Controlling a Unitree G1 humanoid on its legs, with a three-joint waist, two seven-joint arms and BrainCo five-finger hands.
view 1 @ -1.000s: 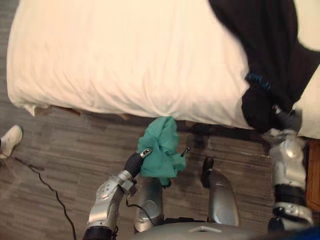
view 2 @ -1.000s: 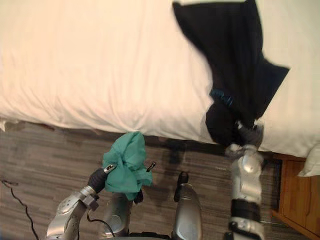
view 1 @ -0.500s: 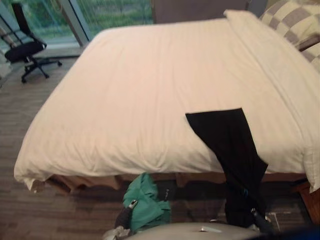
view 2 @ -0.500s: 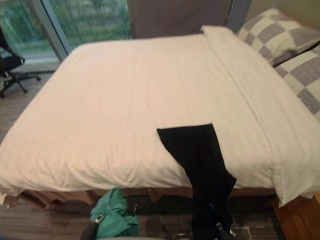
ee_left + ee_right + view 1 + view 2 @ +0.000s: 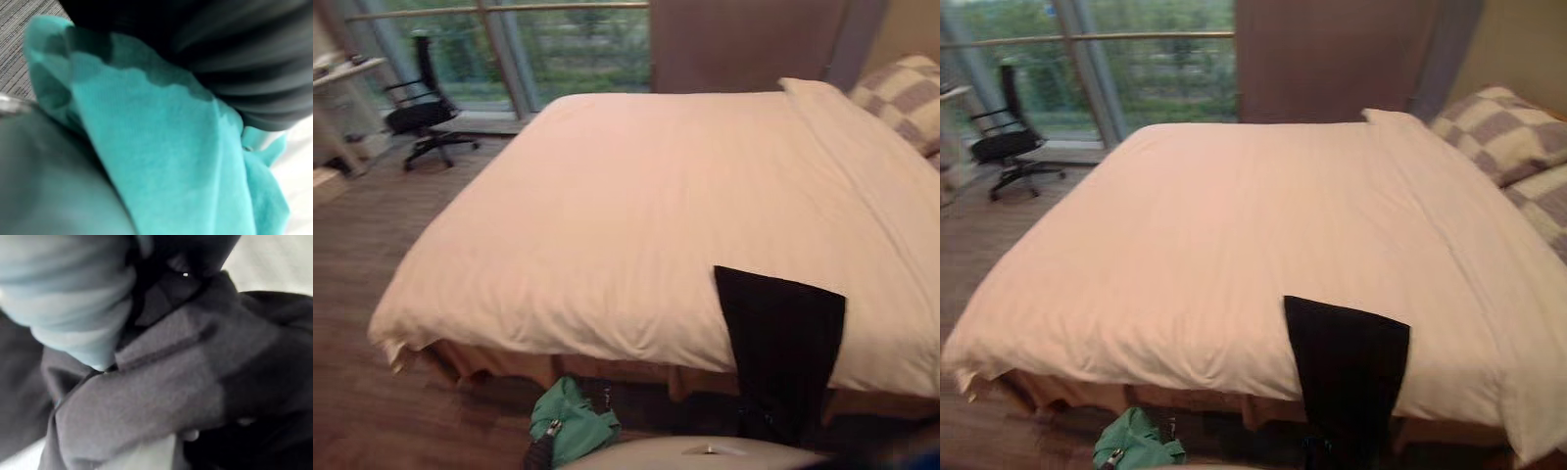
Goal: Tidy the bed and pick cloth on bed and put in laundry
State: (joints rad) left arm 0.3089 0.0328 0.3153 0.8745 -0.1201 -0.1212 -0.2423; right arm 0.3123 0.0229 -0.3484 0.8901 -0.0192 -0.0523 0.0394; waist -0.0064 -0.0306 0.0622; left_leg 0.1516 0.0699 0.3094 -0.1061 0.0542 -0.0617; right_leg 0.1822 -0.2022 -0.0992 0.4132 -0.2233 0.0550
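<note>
At the near edge of the bed [image 5: 607,215], well above the floor [image 5: 372,411], my left hand [image 5: 541,453] has the teal cloth [image 5: 576,426] bunched round it. My fingers seem curled into the cloth, though its folds cover most of them. The hand sits close to me, with the cloth clear of the bed and just under its edge.

Toward my right, a black cloth [image 5: 778,352] lies draped over the same edge, its top flat on the white cover and the rest hanging down the side. My right hand [image 5: 73,293] is pressed up against that dark cloth, which wraps close about it. That hand grips the cloth.
</note>
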